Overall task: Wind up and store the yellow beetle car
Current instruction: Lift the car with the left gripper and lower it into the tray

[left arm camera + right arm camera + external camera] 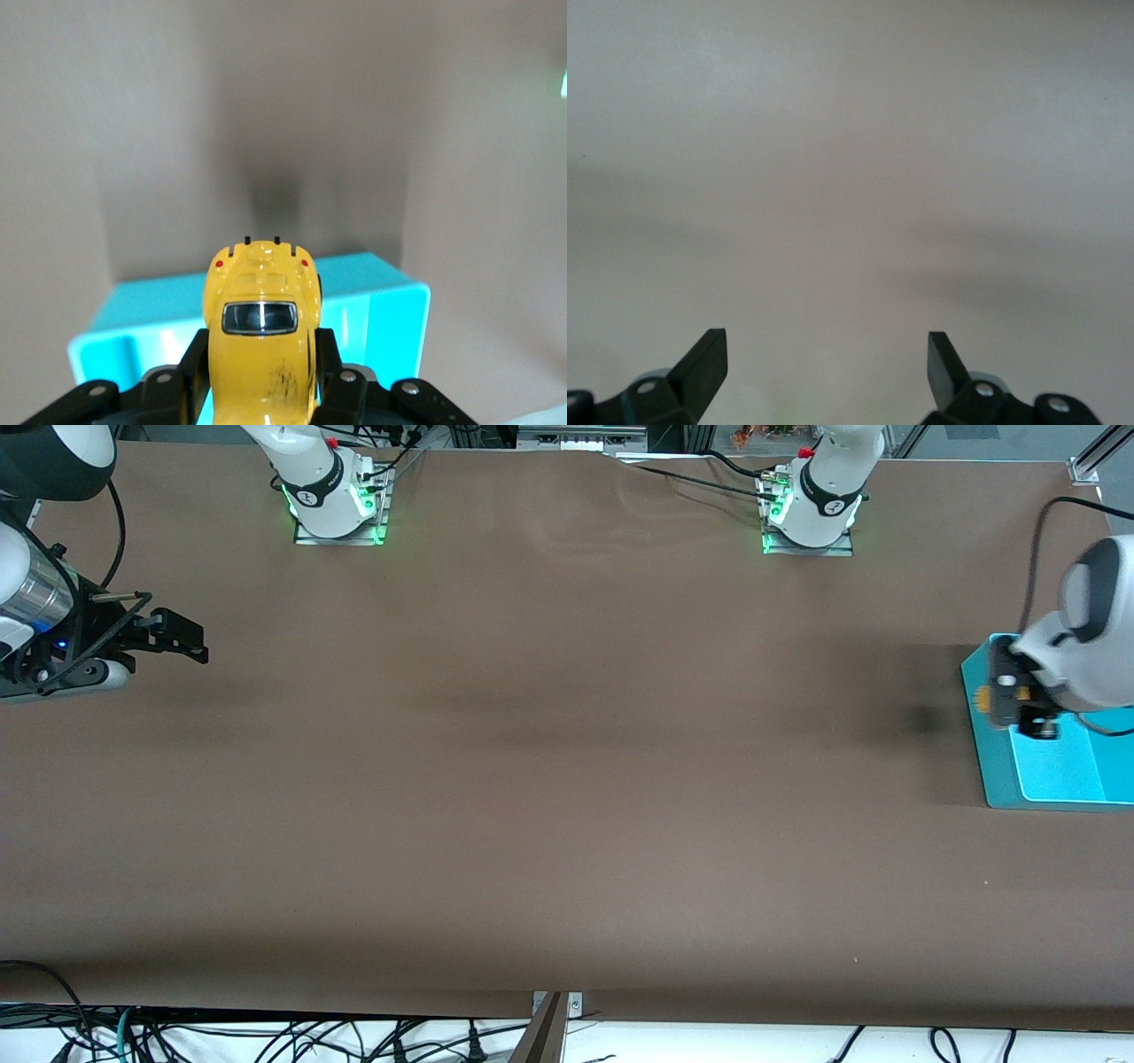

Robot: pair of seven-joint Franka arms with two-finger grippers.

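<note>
The yellow beetle car (262, 305) is a small rounded toy with a dark window. My left gripper (261, 354) is shut on its sides, with a black finger (195, 359) pressed on each flank. In the front view the left gripper (996, 691) holds the car (982, 701) over the edge of a cyan tray (997, 779) at the left arm's end of the table. The tray also shows under the car in the left wrist view (372, 305). My right gripper (182, 638) is open and empty, waiting above the table at the right arm's end; its fingers (704, 359) stand wide apart.
The brown table (549, 779) stretches between the two arms. The arm bases (337, 505) stand along its edge farthest from the front camera. Cables (266, 1041) hang below the edge nearest that camera.
</note>
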